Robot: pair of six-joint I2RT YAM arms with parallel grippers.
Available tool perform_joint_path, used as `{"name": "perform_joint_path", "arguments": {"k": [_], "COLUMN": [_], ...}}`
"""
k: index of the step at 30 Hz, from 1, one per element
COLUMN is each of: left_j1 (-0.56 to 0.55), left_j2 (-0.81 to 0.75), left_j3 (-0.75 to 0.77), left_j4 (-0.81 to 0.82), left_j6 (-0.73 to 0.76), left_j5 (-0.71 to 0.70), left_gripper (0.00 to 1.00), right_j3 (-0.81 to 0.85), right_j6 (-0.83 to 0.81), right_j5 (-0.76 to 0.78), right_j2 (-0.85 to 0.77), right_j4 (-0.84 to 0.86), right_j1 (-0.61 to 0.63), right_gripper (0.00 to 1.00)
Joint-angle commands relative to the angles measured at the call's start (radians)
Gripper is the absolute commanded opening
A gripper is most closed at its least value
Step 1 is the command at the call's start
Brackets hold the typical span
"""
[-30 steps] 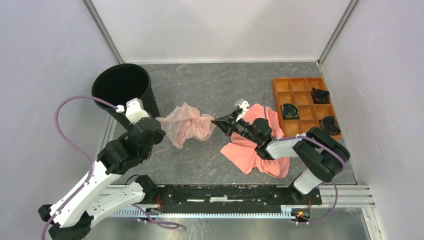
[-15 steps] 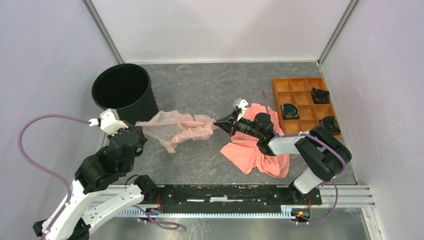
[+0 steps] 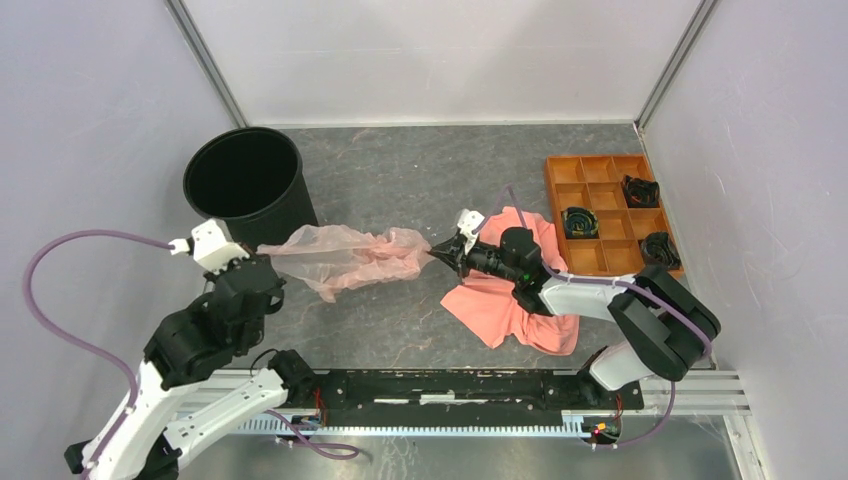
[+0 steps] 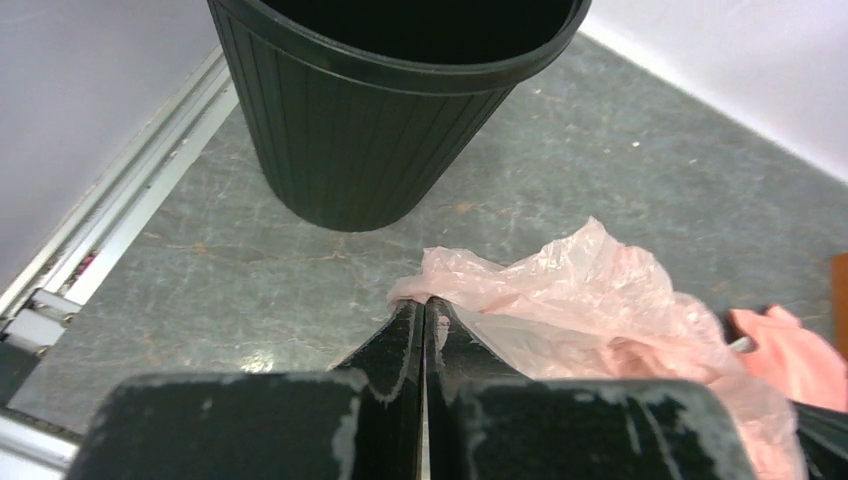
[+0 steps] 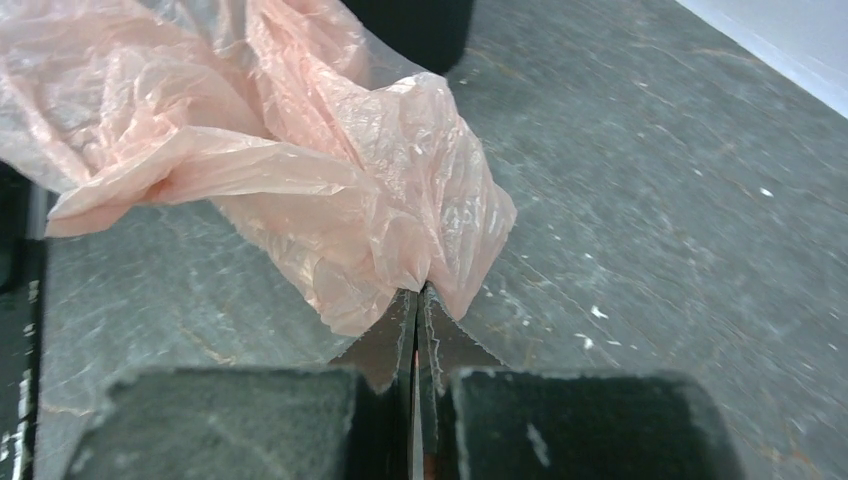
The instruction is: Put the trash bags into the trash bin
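Observation:
The pale pink translucent trash bag (image 3: 345,255) is stretched between my two grippers over the grey table. My left gripper (image 3: 262,255) is shut on its left end, just in front of the black trash bin (image 3: 243,180). In the left wrist view the shut gripper (image 4: 424,305) pinches the trash bag (image 4: 560,290), with the trash bin (image 4: 370,130) standing upright right ahead. My right gripper (image 3: 435,251) is shut on the bag's right end; in the right wrist view that gripper (image 5: 417,293) bites the crumpled trash bag (image 5: 300,170).
A coral-orange cloth (image 3: 510,300) lies under my right arm. An orange compartment tray (image 3: 605,210) with black coiled items stands at the right. White walls close the table at the back and sides.
My left gripper drew back and to the left with the bag's end, pulling the crumpled bag out long. The right gripper stayed nearly in place, holding its end.

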Motion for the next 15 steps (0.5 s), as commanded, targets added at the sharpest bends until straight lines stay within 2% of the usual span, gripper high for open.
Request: {"name": "perform_joint_path", "arguments": {"k": [1, 7, 15], "left_j1": [0.005, 0.005, 0.005], "left_j2": [0.064, 0.02, -0.081], "left_j3": [0.008, 0.016, 0.009], "left_j4": [-0.061, -0.073, -0.057], "left_j6": [-0.026, -0.059, -0.066], "left_j5": [-0.098, -0.148, -0.142], "left_gripper": [0.02, 0.02, 0.02], "right_j3": [-0.008, -0.025, -0.021], "right_j6": [-0.031, -0.018, 0.032], "right_j5": [0.17, 0.246, 0.33], "right_j2": [-0.046, -0.058, -0.046], "right_j4": [-0.013, -0.012, -0.032], "right_j1": [-0.008, -0.023, -0.052], "right_gripper": [0.0, 0.0, 0.0]}}
